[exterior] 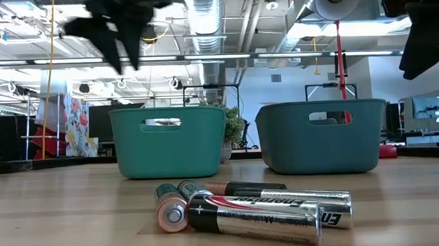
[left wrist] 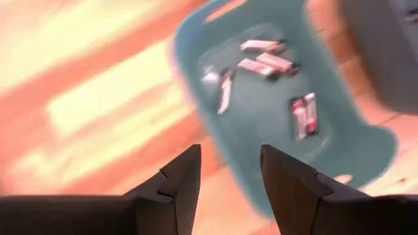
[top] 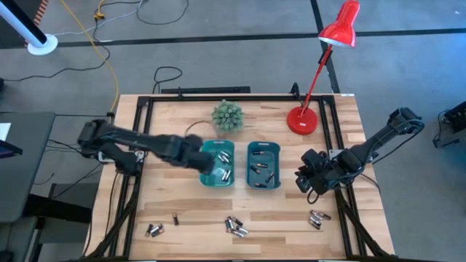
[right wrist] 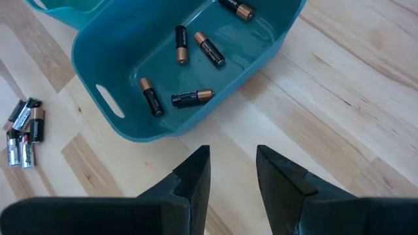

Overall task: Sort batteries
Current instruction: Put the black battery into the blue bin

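left wrist view: left bin [left wrist: 261, 111] and batteries [left wrist: 261, 65] motion-blurred | low view: bin contents hidden behind walls | high view: battery labels unreadable

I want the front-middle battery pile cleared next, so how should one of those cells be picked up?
Grip a cell in the pile across its round body at mid-length, coming straight down from above. They lie flat on the table, packed side by side, so take an outer one.

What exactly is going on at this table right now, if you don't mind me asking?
Two robot arms are sorting batteries into two teal bins. The left gripper hangs open and empty over the left bin, which holds silvery cells. The right gripper, also open and empty, waits beside the right bin, which holds dark copper-tipped ones. Loose batteries still lie in small groups along the table's near edge.
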